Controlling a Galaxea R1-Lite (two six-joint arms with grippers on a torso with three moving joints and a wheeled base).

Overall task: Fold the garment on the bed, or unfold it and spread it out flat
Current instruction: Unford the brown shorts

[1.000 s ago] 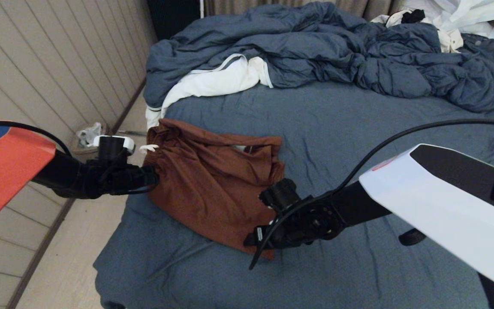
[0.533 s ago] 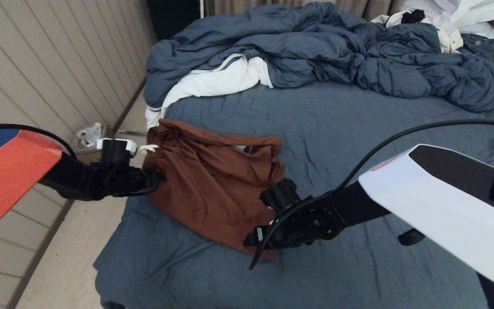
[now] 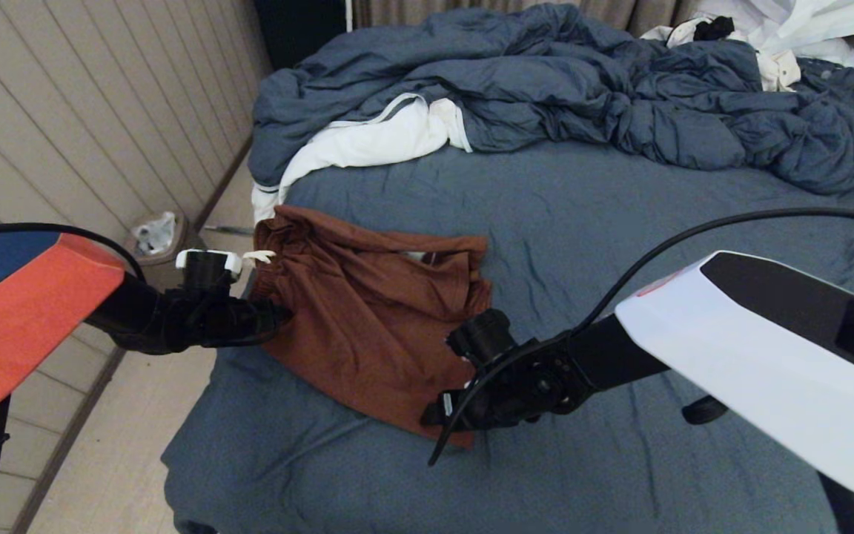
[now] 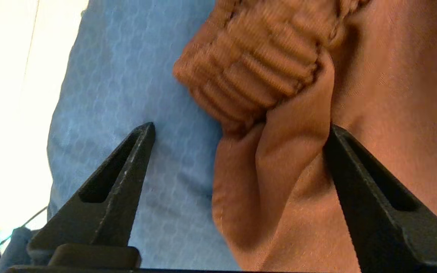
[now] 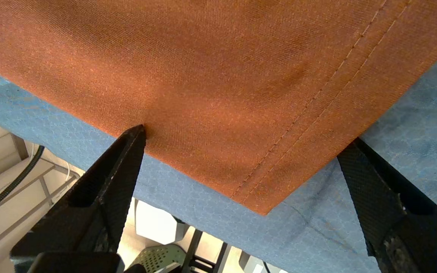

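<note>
Both hands are spread: left hand (image 3: 279, 320) at the shorts' (image 3: 368, 311) waistband, right hand (image 3: 438, 415) at the hem; next they must pinch.

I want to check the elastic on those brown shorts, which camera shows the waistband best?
The left wrist view: the gathered waistband is at its top middle, ribs clear. The head view shows the waistband only small at the shorts' far left edge. The right wrist view shows only a stitched hem corner.

A home bedroom: bed (image 3: 583, 222), rumpled duvet (image 3: 560, 81), scattered clothes (image 3: 368, 141)
</note>
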